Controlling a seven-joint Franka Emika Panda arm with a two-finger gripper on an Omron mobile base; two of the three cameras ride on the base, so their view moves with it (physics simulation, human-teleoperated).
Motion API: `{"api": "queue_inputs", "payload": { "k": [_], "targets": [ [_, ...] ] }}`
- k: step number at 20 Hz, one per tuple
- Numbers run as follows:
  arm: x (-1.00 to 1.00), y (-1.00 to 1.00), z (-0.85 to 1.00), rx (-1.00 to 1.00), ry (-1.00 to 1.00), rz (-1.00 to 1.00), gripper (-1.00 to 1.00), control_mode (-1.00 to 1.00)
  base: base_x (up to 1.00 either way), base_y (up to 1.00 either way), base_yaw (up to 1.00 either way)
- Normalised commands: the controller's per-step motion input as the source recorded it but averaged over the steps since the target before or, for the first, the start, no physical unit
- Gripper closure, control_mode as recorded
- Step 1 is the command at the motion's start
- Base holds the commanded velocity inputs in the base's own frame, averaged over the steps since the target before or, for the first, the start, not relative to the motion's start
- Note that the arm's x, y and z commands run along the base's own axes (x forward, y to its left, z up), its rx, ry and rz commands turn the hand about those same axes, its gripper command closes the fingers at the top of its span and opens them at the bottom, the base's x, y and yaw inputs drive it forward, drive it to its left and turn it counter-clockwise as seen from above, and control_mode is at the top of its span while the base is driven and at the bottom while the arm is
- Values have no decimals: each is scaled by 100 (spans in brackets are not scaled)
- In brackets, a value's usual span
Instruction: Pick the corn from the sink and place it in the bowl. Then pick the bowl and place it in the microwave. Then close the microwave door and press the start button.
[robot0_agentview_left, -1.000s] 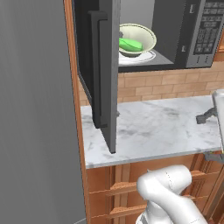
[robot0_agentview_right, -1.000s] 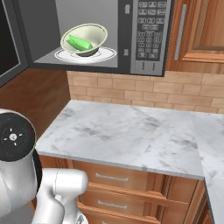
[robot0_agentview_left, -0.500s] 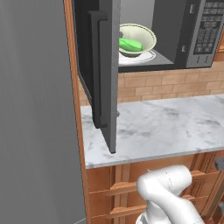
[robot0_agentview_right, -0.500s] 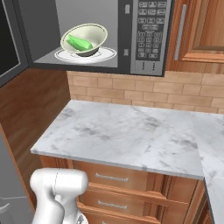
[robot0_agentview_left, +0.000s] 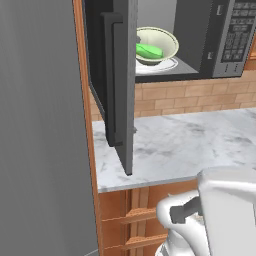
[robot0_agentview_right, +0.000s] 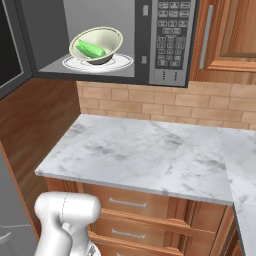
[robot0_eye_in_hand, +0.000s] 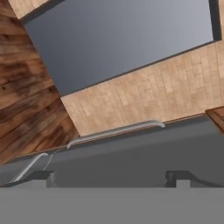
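**A:** Where does everything sit right now?

**B:** The corn (robot0_agentview_right: 91, 49) lies in the bowl (robot0_agentview_right: 107, 42), and the bowl rests on the round plate (robot0_agentview_right: 120, 62) inside the microwave (robot0_agentview_right: 170, 40). So the carrying looks done. What remains, as I judge it, is the microwave door (robot0_agentview_left: 119, 85) and the start button.

**A:** And the door?

**B:** Wide open. It swings out over the tabletop (robot0_agentview_right: 150, 155), its vertical handle (robot0_agentview_left: 111, 80) facing the tall grey fridge (robot0_agentview_left: 42, 125) on the left.

**A:** Your gripper?

**B:** My gripper (robot0_eye_in_hand: 113, 177) is spread open and holds nothing. Its two tips point at the grey fridge front, with a tiled wall beyond, so I reckon it hangs low, down by the base.

**A:** So which way to the door?

**B:** Up and to my left. The door's long edge runs vertical, hinged on the left side of the microwave. I would have to rise and get around to its handle face, then push toward the opening. The keypad (robot0_agentview_right: 170, 30) sits on the right of the cavity.
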Motion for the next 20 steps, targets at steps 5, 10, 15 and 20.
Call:
{"api": "queue_inputs", "payload": {
  "k": [5,10,15,20],
  "targets": [
    [53,30,0,0,6,-10,-100,-100,0,0,0],
    [83,1,0,1,8,-21,-100,-100,0,0,0],
    [23,18,0,0,-1,-15,-100,-100,0,0,0],
    [0,50,0,-1,-16,-15,-100,-100,0,0,0]
  ]
}}
